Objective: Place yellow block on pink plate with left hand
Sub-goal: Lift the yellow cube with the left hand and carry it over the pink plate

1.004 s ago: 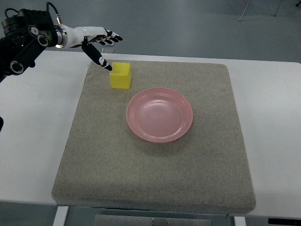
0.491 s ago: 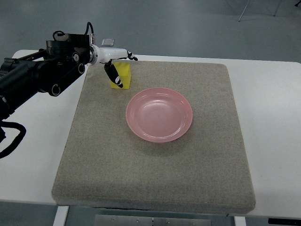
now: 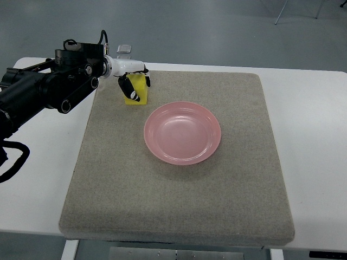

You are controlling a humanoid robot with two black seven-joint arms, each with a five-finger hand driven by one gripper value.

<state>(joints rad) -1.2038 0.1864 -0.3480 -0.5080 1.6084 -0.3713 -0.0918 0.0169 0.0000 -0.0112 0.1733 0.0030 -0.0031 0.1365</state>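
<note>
Since only one cam is given, everything comes from the top view. L hand point(image 3: 133, 81) reaches in from the pic's left edge on a black arm point(image 3: 43, 89) and sits right on the yellow block point(image 3: 135, 93). Its fingers point(image 3: 130, 89) are curled down over the block's near-left face and top, w/ another digit showing at the far-right corner, so the hand looks closed around the block. Whether the grip is firm can't be told from above. Block appears to rest on the grey mat point(image 3: 179, 206), near its far-left corner; a lift, if any, isn't visible.

Pink plate point(image 3: 182, 132) lies mid-mat, to the right of and nearer than the block, close but apart from it. Plate is empty, shallow, w/ a raised rim. Mat sits on a white table point(image 3: 314, 135). R hand not seen anywhere.

Handling, as a judgement: block looks like a small rigid cube, prob. light (foam or plastic), w/ flat smooth faces, not fragile. Best hold is a pinch across two opposite side faces, thumb vs fingers, kept low enough that it doesn't tip. Smooth sides may slip under a loose pinch. Step in hand seems to be securing the grasp; lift and short carry to the plate are not yet done. Plate could skid if the block is dropped on its rim, so the centre is the safer spot.
</note>
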